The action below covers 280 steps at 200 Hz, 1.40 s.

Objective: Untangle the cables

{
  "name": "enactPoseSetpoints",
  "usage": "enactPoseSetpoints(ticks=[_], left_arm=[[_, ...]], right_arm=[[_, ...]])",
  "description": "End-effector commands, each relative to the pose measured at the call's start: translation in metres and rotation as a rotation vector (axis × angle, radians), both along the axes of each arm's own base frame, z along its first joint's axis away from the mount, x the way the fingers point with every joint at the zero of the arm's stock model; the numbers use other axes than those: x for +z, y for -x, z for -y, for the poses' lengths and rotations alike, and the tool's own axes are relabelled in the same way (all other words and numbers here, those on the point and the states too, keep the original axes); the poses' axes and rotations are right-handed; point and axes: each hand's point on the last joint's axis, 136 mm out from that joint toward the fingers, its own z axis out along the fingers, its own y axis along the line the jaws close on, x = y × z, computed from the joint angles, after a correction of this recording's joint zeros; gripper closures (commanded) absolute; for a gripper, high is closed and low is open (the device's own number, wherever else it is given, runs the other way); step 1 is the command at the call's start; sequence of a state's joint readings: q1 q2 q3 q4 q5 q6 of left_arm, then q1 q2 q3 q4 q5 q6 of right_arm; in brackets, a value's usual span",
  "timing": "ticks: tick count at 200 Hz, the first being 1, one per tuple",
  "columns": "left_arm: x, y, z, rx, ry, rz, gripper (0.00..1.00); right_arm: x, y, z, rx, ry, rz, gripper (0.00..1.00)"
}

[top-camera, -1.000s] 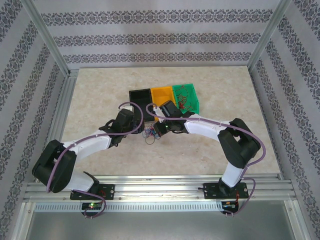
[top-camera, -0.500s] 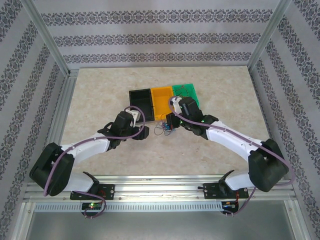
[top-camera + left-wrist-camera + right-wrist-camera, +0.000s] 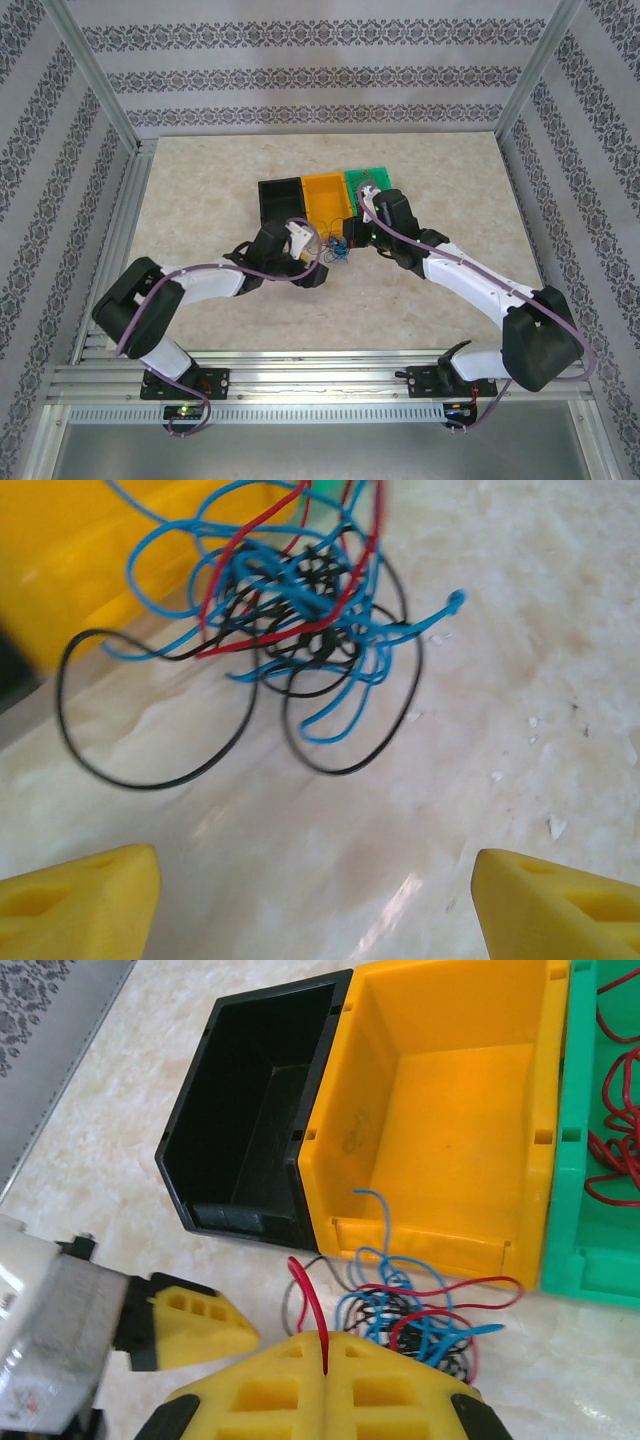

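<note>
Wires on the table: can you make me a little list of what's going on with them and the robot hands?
tangle of wires: blue, red and black, on the table before the orange bin
right gripper: shut on a red wire of the tangle
left gripper: open, facing the tangle, not touching
green bin: red wires inside

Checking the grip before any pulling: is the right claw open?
No, the right claw is shut, its jaws pressed together on a thin red wire.
</note>
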<state>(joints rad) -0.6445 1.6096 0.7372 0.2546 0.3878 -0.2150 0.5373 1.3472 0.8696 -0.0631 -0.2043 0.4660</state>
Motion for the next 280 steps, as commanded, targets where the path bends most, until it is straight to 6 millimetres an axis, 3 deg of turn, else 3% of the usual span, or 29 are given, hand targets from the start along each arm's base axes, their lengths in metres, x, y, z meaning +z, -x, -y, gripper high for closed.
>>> enactPoseSetpoints(ticks=[1, 57, 93, 134, 189, 229, 245, 280], left_arm=[[0.014, -0.023, 0.027, -0.006, 0.039, 0.136, 0.18], [-0.001, -0.062, 0.058, 0.096, 0.115, 0.183, 0.23], [-0.01, -0.066, 0.059, 0.117, 0.118, 0.165, 0.68], [-0.015, -0.052, 0.041, 0.134, 0.091, 0.155, 1.0], [-0.015, -0.039, -0.003, 0.162, 0.03, 0.103, 1.0], [-0.027, -0.032, -0.05, 0.276, -0.051, 0.058, 1.0], [-0.03, -0.03, -0.063, 0.324, -0.082, 0.043, 1.0], [-0.033, -0.02, -0.066, 0.292, -0.108, 0.026, 1.0]], right_arm=[[0.005, 0.002, -0.003, -0.003, -0.069, -0.022, 1.0], [0.014, -0.001, 0.002, -0.049, -0.156, -0.04, 1.0], [0.021, -0.006, 0.019, -0.133, -0.163, -0.019, 1.0], [0.029, -0.017, 0.074, -0.371, -0.093, 0.053, 1.0], [0.03, -0.007, 0.16, -0.714, -0.03, 0.106, 1.0], [0.033, 0.014, 0.216, -0.924, 0.014, 0.13, 1.0], [0.032, 0.02, 0.231, -0.976, 0.015, 0.131, 1.0], [0.034, 0.024, 0.249, -1.02, 0.004, 0.132, 1.0]])
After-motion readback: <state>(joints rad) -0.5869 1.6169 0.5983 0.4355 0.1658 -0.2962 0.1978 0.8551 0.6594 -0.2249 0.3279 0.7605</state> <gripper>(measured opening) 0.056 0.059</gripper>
